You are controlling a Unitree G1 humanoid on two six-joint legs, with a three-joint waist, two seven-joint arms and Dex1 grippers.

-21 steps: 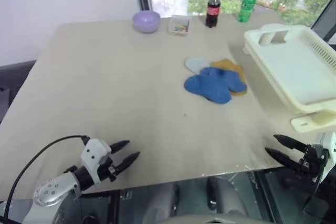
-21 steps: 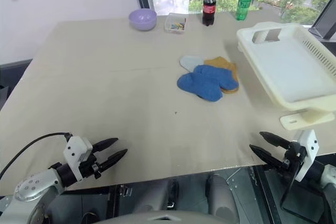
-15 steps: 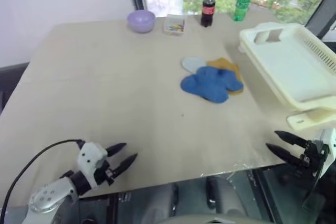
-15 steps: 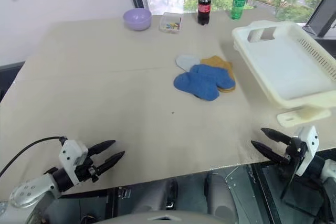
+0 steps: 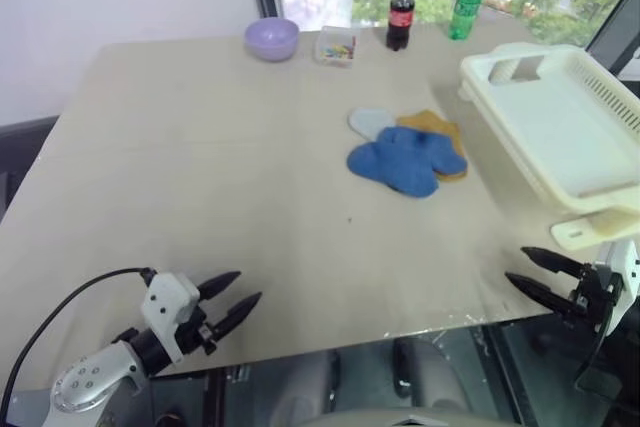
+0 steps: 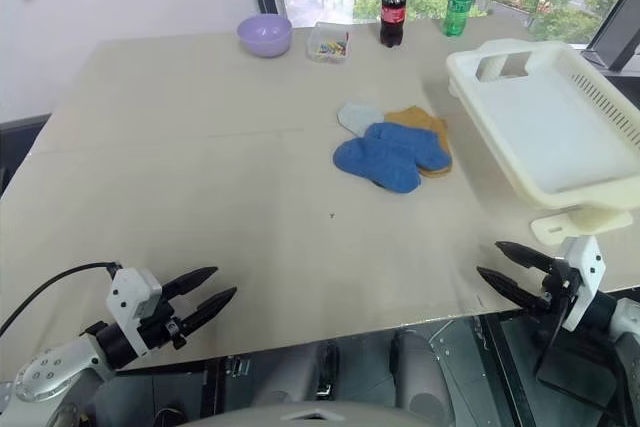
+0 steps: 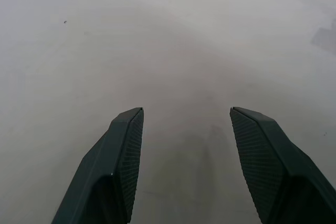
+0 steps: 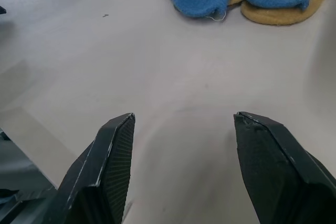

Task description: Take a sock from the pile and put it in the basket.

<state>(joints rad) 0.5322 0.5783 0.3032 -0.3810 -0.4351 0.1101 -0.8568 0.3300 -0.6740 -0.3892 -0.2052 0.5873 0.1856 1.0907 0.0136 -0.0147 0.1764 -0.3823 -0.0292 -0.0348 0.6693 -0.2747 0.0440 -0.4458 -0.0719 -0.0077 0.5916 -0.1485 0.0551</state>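
Both hands sit at the near edge of the tabletop [image 5: 200, 147], low in the frame: the left hand [image 5: 236, 293] at lower left and the right hand [image 5: 530, 275] at lower right, each with its two black fingers spread and nothing between them. The pile [image 5: 408, 150] lies right of centre, well apart from both hands, blue socks on top with a mustard one and a pale one peeking out beneath. The basket [image 5: 560, 137] fills the upper right, just beside the pile, and looks empty. Nothing has been grasped yet, so the risks all lie ahead. The socks overlap closely, so a closing hand could easily pinch two layers and drag a second sock along, or nip only a loose fold that slips free on the lift. A low approach could shove the whole pile across the tabletop instead of taking hold of it. The basket's near corner lies over the tabletop just above the right hand in the frame, so a careless rise of that arm might knock it askew. The bowl [image 5: 271, 39], the small clear box [image 5: 338, 47] and the two bottles [image 5: 402, 13] stand along the far edge, well away from any likely path.
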